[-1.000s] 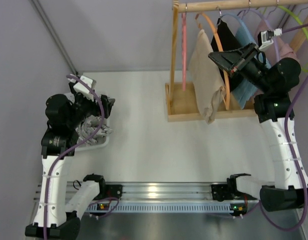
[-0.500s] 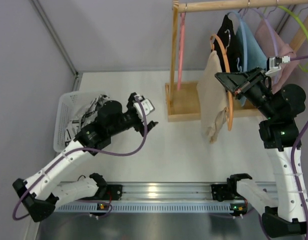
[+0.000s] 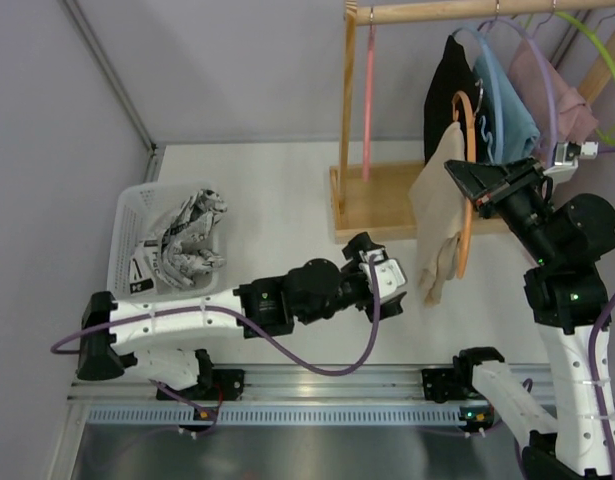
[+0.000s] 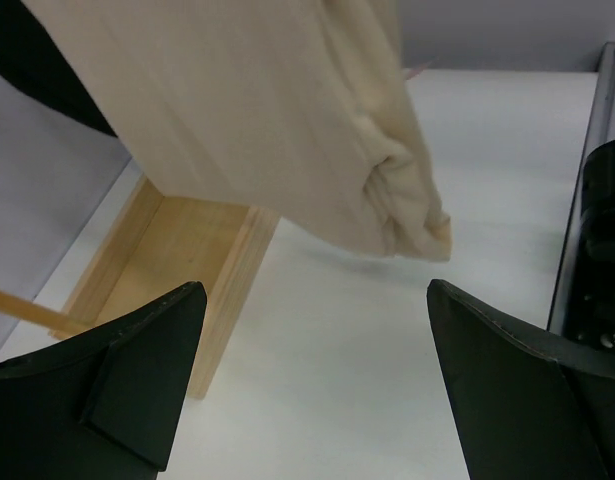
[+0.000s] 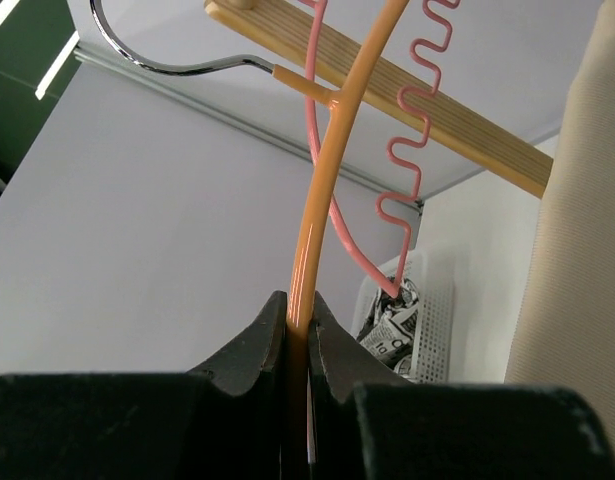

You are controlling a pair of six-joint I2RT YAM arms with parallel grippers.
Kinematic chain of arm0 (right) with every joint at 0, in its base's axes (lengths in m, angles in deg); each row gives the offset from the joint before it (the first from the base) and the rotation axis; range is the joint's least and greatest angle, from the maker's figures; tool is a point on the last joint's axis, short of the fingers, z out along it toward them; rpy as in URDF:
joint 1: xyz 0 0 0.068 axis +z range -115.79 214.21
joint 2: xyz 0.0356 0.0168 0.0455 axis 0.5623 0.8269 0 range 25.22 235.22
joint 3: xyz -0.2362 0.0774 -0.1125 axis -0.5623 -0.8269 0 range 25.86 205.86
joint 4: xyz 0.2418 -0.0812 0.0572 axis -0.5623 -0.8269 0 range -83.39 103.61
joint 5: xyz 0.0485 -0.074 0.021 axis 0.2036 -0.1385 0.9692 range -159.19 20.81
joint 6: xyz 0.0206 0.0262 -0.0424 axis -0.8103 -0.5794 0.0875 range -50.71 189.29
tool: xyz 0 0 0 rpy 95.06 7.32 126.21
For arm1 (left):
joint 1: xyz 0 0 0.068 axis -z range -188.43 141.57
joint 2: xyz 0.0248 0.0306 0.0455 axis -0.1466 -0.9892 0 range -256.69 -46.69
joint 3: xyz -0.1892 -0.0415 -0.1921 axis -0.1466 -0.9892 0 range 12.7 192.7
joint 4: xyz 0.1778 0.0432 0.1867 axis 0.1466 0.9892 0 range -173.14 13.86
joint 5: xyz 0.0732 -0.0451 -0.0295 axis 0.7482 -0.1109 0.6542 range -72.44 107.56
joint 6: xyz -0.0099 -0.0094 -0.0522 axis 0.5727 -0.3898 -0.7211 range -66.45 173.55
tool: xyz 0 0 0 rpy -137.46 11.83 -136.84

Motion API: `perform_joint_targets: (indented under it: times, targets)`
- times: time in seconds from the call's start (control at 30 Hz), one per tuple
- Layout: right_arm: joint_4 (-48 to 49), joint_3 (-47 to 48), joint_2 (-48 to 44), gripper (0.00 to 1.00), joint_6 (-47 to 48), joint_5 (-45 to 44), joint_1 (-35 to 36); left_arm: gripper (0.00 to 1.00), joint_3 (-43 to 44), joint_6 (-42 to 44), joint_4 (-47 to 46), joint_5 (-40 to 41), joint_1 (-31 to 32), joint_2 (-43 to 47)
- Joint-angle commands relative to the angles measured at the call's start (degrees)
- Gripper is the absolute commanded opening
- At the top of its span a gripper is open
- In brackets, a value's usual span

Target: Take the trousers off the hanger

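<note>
The left claw [image 4: 315,292] hovers high over the counter [image 4: 387,400], fingers spread wide and empty, just short of the bunched hem of the beige trousers [image 4: 287,130]. These hang draped over the orange hanger [image 5: 322,190], which the right claw [image 5: 295,312] clenches by its rim. The step in hand looks like the approach: next, the left claw needs to advance, close on the hem and pull.

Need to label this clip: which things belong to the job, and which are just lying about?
Job: beige trousers, orange hanger, right hand gripping it, left hand open.
Lying about: wooden rack, pink hanger, black garment, blue garment, basket, patterned cloth.
</note>
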Motion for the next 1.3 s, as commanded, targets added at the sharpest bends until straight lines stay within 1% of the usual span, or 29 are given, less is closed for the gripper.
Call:
perform_joint_targets:
  times: [0.0, 0.13, 0.2, 0.23, 0.27, 0.33, 0.37, 0.5, 0.6, 0.7, 1.03, 1.27]
  targets:
    - [5.57, 1.3, -0.88, 0.0, -0.82, -1.92, 0.17, 0.98, 3.42, -1.8, -11.39, 6.38, 4.23, -2.8]
    - [6.18, 1.39, -1.32, 0.0, -2.23, -2.89, 0.17, 0.98, 5.97, -5.47, -12.89, 7.44, 5.47, -7.9]
    - [5.83, 1.83, -1.67, 0.0, -1.8, -3.76, 0.09, 0.98, 6.33, -5.84, -14.02, 8.5, 6.08, -10.01]
    - [5.92, 2.0, -1.76, 0.0, -1.62, -3.77, 0.17, 0.98, 6.07, -4.27, -14.9, 8.67, 6.43, -10.54]
    - [6.27, 2.01, -1.67, 0.0, -1.7, -3.59, 0.17, 0.98, 5.46, -2.69, -19.09, 9.2, 7.48, -11.16]
    - [6.36, 1.75, -1.93, 0.0, -2.32, -3.5, 0.09, 0.98, 4.66, 0.73, -23.67, 10.78, 9.5, -12.92]
    - [6.45, 1.74, -1.85, 0.0, -2.32, -3.33, 0.09, 0.98, 5.09, 0.93, -24.13, 10.78, 9.86, -13.79]
    - [7.15, 1.92, -2.2, 0.0, -2.67, -2.45, 0.09, 0.98, 9.66, 1.8, -24.4, 17.88, 10.04, -20.37]
    - [7.41, 2.01, -2.55, 0.0, -2.85, -2.1, 0.09, 0.98, 10.02, 3.82, -28.43, 18.17, 9.42, -22.14]
    - [7.41, 2.44, -2.55, 0.0, -2.5, -2.27, 0.09, 0.98, 11.16, 4.53, -29.15, 18.69, 8.28, -23.29]
    - [8.38, 3.5, -1.59, 0.0, -3.29, -1.13, 0.09, 0.97, 8.0, 5.06, -29.32, 19.22, 0.2, -21.54]
    - [9.17, 3.06, -0.53, 0.0, -3.64, 0.19, 0.09, 0.96, 3.08, 7.43, -29.32, 16.32, -0.25, -17.15]
